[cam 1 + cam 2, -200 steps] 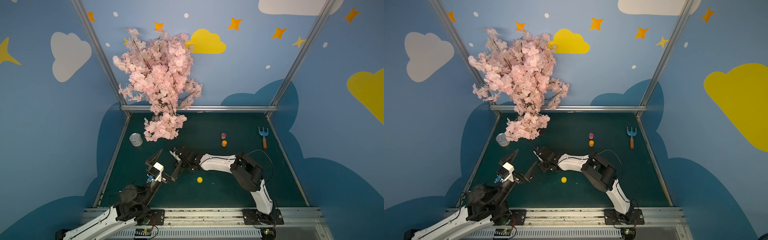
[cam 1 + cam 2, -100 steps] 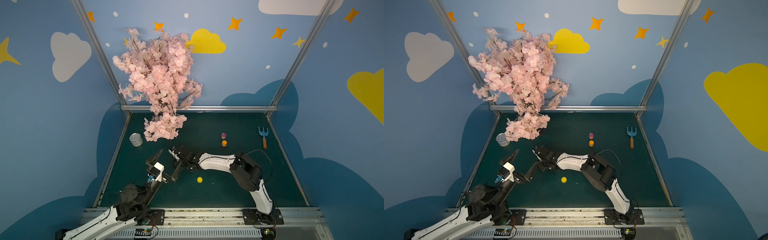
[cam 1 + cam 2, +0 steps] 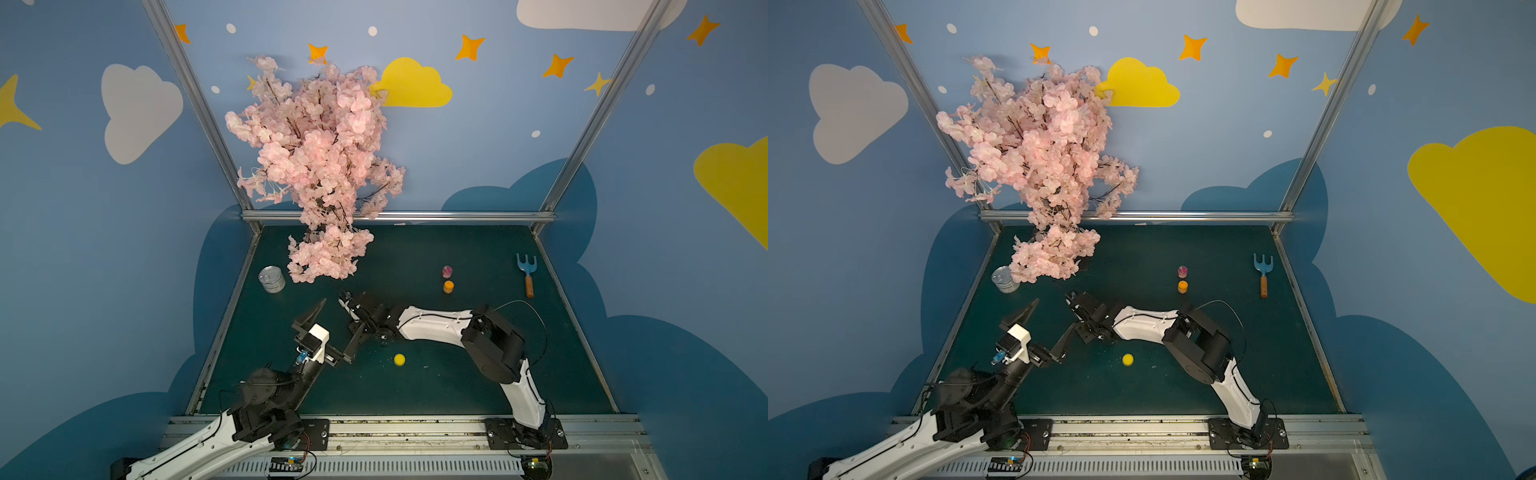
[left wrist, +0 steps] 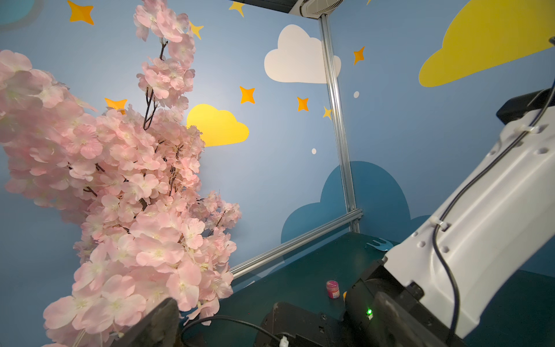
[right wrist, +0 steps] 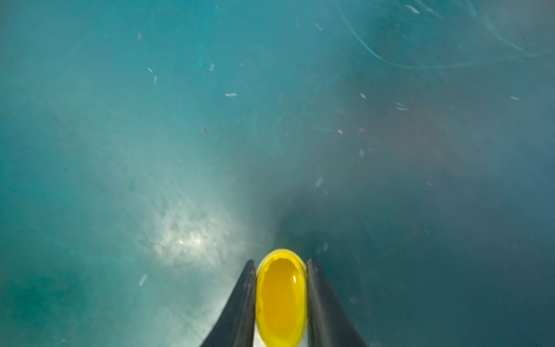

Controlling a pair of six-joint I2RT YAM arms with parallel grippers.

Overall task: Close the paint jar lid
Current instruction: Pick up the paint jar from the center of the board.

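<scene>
One yellow jar (image 5: 280, 300), seemingly open, sits pinched in the right tool (image 5: 281, 264).

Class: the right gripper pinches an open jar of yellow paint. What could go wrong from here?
Spill: the paint jar is uncapped with glossy liquid paint, so any tilt by the right gripper could slop it out. Collision: the wide-open left gripper stands close beside the right arm.

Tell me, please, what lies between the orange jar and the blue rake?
Nothing: only bare green table between orange jar and rake, in both top views.
</scene>
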